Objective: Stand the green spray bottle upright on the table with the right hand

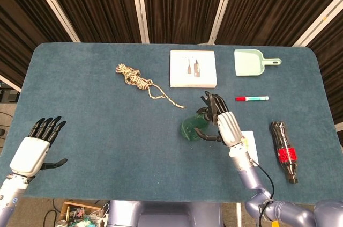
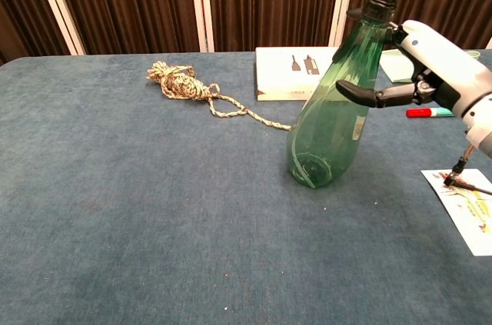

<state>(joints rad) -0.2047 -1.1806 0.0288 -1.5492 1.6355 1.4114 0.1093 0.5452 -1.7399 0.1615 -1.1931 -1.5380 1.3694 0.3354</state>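
The green spray bottle (image 2: 330,121) is translucent with a black trigger head at the top. It leans slightly to the right, and its base touches the blue table (image 2: 154,225) near the middle. My right hand (image 2: 430,71) grips its upper body and neck from the right side, thumb across the front. In the head view the green spray bottle (image 1: 192,126) shows just left of my right hand (image 1: 225,125). My left hand (image 1: 35,149) rests open at the table's near left edge, holding nothing.
A coiled rope (image 1: 136,79) lies at the back left, its loose end trailing toward the bottle. A white box (image 1: 193,68), a mint dustpan (image 1: 252,61) and a red-capped marker (image 1: 252,99) lie behind. A dark bottle (image 1: 284,151) and a leaflet (image 2: 465,210) lie to the right.
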